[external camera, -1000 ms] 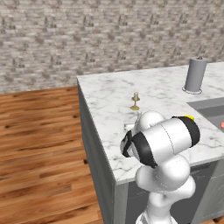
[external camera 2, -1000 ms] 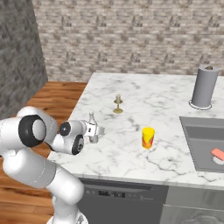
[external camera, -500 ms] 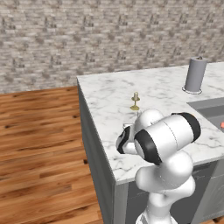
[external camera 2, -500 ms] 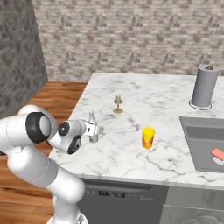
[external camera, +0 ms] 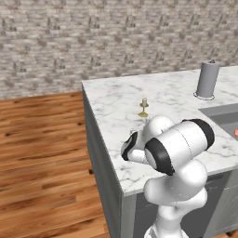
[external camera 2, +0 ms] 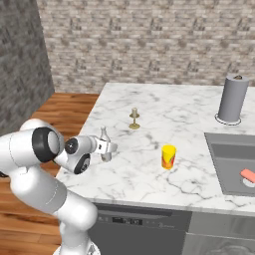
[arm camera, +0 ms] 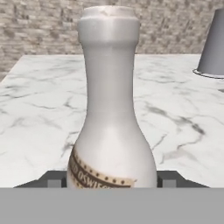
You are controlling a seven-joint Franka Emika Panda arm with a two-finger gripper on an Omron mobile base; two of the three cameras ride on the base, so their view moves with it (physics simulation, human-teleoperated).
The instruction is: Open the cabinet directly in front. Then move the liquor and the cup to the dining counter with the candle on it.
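Note:
My gripper (external camera 2: pixel 106 148) is shut on the liquor (external camera 2: pixel 104 143), an upright slim-necked bottle with a pale label, low over the near left part of the dining counter (external camera 2: pixel 164 107). In the hand view the liquor (arm camera: pixel 111 109) stands close up, with dark fingertips (arm camera: pixel 54 179) pressed against both sides of its body. Whether its base touches the marble I cannot tell. The yellow cup (external camera 2: pixel 169 156) stands on the counter to the bottle's right. The cream candle (external camera 2: pixel 134 118) sits farther back, and the left base view shows this candle (external camera: pixel 144 108) beyond my arm.
A grey upright cylinder (external camera 2: pixel 233 98) stands at the back right of the counter. A built-in sink (external camera 2: pixel 226 149) with a red item (external camera 2: pixel 247 175) lies at the right. The counter's left edge (external camera: pixel 100 139) drops to a wooden floor (external camera: pixel 42 153).
The arm's elbow has shifted slightly. The bottle and gripper stay at almost the same spot over the counter.

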